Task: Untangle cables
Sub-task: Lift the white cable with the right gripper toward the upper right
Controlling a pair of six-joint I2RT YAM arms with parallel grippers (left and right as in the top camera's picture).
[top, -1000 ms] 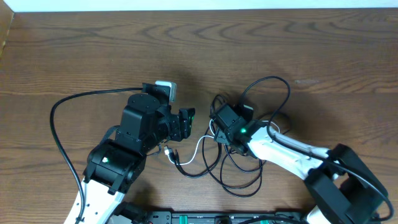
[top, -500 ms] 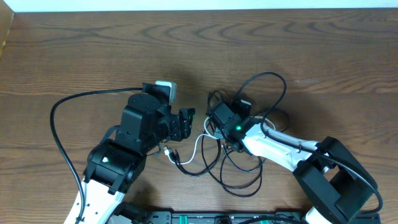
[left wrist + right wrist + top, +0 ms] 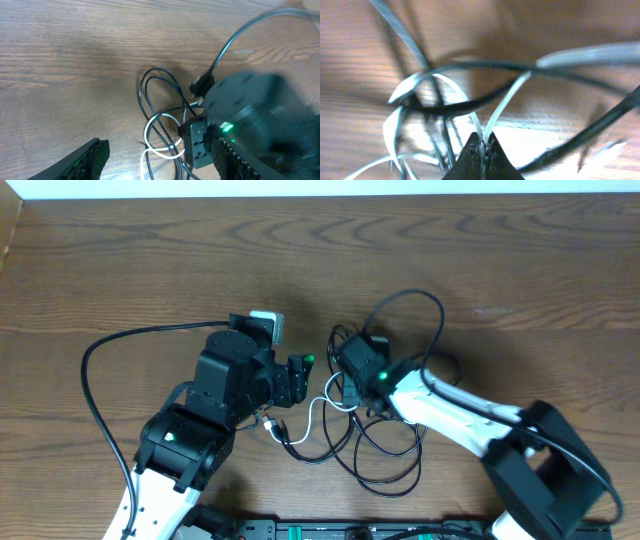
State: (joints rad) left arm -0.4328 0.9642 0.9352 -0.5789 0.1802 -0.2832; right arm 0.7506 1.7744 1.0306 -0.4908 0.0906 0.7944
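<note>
- Two claws: the right claw (image 3: 482, 146) is pinched tight on the one white cable (image 3: 506, 102).
- The left claw (image 3: 160, 154) is wide open and empty.
- Black cables (image 3: 455, 106), number unclear, lie tangled on the table (image 3: 500, 260).

Dark wood-grain worktop (image 3: 120, 260) carrying a knot of cables.
Black cables (image 3: 390, 492) lie in overlapping loops at the lower centre of the overhead frame, with a white cable (image 3: 313, 412) curving through their left side.

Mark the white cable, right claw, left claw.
white cable (image 3: 146, 135): left wrist view, loop's left edge.
right claw (image 3: 482, 148): right wrist view, between closed fingertips.
left claw (image 3: 160, 150): left wrist view, midway between fingertips.
</note>
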